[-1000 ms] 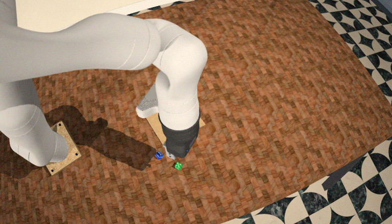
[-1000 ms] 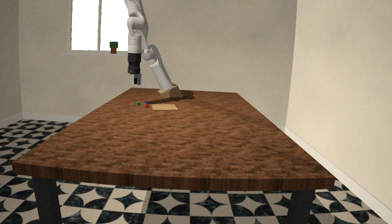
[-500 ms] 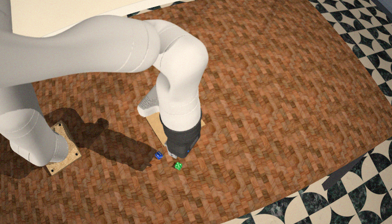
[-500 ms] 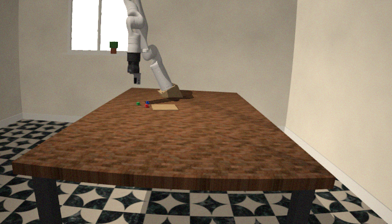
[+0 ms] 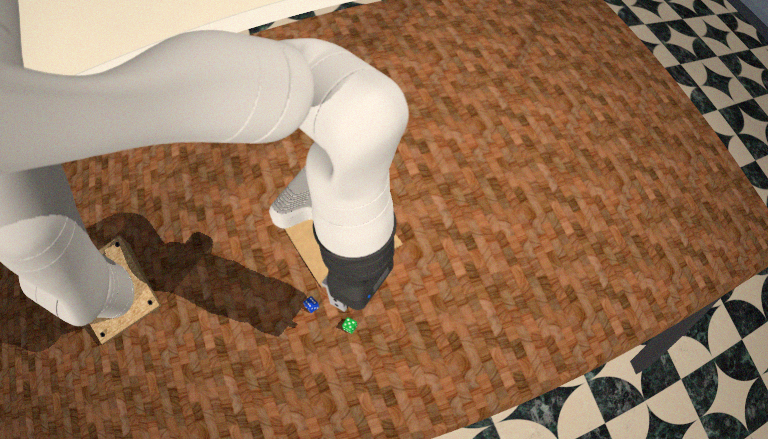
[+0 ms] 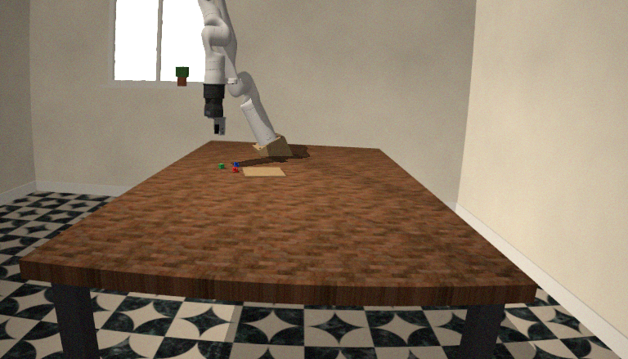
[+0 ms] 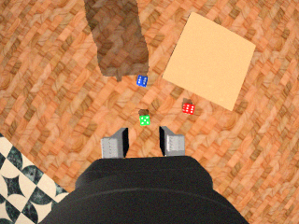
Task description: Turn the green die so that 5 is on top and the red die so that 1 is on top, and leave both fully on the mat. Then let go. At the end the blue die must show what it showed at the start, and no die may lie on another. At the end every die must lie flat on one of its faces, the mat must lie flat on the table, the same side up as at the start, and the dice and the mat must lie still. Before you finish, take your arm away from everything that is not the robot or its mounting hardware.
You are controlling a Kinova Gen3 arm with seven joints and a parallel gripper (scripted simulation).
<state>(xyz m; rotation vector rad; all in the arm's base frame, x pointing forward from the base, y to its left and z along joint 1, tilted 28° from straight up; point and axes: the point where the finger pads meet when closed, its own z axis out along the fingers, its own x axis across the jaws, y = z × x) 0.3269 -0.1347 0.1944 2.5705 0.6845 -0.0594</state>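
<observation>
Wrist view, nearest first: the gripper [image 7: 144, 144] hangs high above the surface [image 7: 249, 168] with its fingers spread apart and nothing between them. Just beyond them in that view lies the green die [image 7: 145, 119], flat on the bare wood. Off to its right lies the red die [image 7: 189, 108], close to the mat [image 7: 209, 59] but apart from its edge. Farther on, the blue die [image 7: 142, 81] sits beside the arm's shadow, left of the mat. The top faces are small but readable. From the exterior view the arm [image 6: 215, 40] holds the tool well above all three dice.

By this showing, little of the task looks done: neither the green nor the red die is on the mat, and the red one does not show 1. No die lies on another, and the mat lies flat. What is probably left is grasping the green die below, keeping its 5 on top, setting it on the mat, then turning red to 1 and setting it there too.
</observation>
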